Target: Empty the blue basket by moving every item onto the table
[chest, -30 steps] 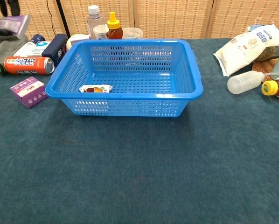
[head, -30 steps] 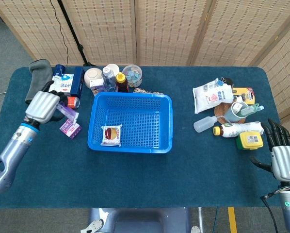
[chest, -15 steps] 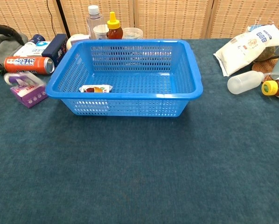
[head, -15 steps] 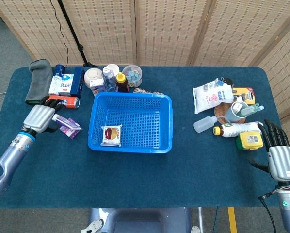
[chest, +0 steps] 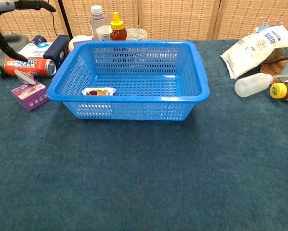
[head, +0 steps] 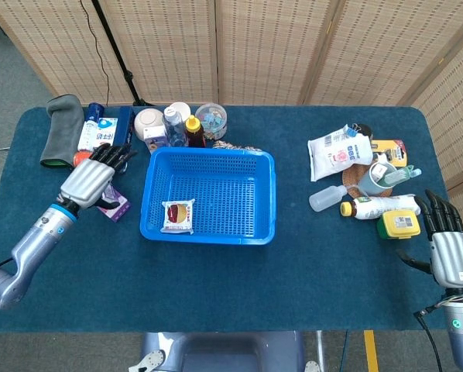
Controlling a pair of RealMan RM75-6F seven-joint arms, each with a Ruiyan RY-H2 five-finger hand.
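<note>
One flat snack packet (head: 178, 215) lies on the floor of the blue basket (head: 208, 234), toward its front-left corner, its long axis seemingly running front to back. The left hand (head: 90, 181) hovers over the worktop (head: 293, 263) just outside the basket's left wall, fingers (head: 115, 156) spread and empty, so the packet lies to its right. The right hand (head: 450, 249), also spread, sits well apart.
</note>
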